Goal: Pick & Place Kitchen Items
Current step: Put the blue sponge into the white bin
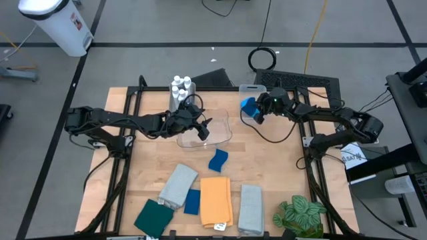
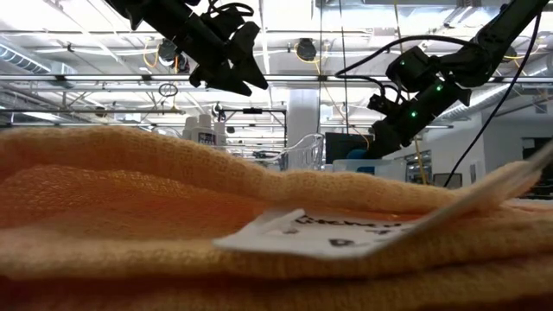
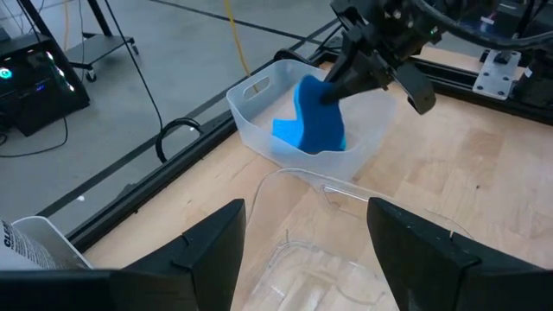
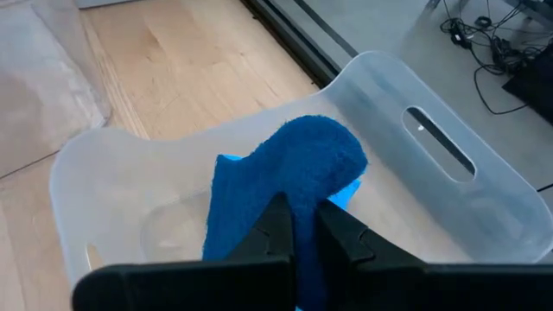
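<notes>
My right gripper [image 1: 257, 115] is shut on a wavy blue sponge [image 4: 294, 173] inside the frosted bin [image 1: 252, 89] at the far right. A lighter blue piece [image 3: 288, 131] lies under the sponge; whether it is part of it or a second sponge I cannot tell. My left gripper [image 1: 202, 128] hangs open above the clear bin [image 1: 220, 137] with nothing between its fingers. White bottles [image 1: 180, 88] stand at the far edge. A second blue sponge [image 1: 218, 160] lies flat mid-table. Grey [image 1: 178, 185], blue [image 1: 192, 201], orange [image 1: 215, 200], grey [image 1: 251, 208] and dark green [image 1: 155, 217] cloths lie along the near edge. My right gripper pinches the sponge at its narrow middle [image 4: 298, 192] between the two fingers. The fingers slant down from the table's right side. The sponge stands on end in the bin, one rounded lobe [image 4: 324, 142] past the fingertips; whether its lower end rests on the bin's floor is hidden.
A green leafy plant [image 1: 300, 215] stands at the near right corner. The orange cloth [image 2: 173, 199] and its white tag [image 2: 346, 233] fill most of the low view. Black frame rails [image 1: 127, 140] run along both table sides. Bare wood [image 1: 267, 160] lies between bins and cloths.
</notes>
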Tool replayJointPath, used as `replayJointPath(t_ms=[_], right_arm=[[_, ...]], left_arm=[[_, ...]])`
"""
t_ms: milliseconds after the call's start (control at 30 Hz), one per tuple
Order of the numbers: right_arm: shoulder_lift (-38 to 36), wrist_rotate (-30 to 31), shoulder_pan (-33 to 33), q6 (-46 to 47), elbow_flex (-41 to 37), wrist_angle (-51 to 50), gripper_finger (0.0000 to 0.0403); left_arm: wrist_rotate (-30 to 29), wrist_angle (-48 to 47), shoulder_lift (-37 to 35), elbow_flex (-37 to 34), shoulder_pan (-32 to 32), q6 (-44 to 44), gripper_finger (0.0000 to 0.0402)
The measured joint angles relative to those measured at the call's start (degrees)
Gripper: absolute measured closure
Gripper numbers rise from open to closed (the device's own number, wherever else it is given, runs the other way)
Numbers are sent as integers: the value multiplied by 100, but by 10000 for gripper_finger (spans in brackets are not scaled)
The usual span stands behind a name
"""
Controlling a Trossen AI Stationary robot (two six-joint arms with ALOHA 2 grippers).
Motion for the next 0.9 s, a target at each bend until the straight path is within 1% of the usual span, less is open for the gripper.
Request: replayJointPath(t_ms=[600, 667, 767, 900], right_arm=[[0, 20, -11, -191, 0, -26, 394], [0, 22, -11, -194, 0, -26, 383], [0, 32, -11, -366, 0, -24, 355], [0, 511, 5, -571, 0, 44, 302]], left_arm=[[0, 0, 1, 0, 22, -48, 153], [1, -2, 1, 0, 22, -91, 153], [0, -2, 0, 0, 22, -94, 153], [0, -2, 1, 0, 22, -94, 153]])
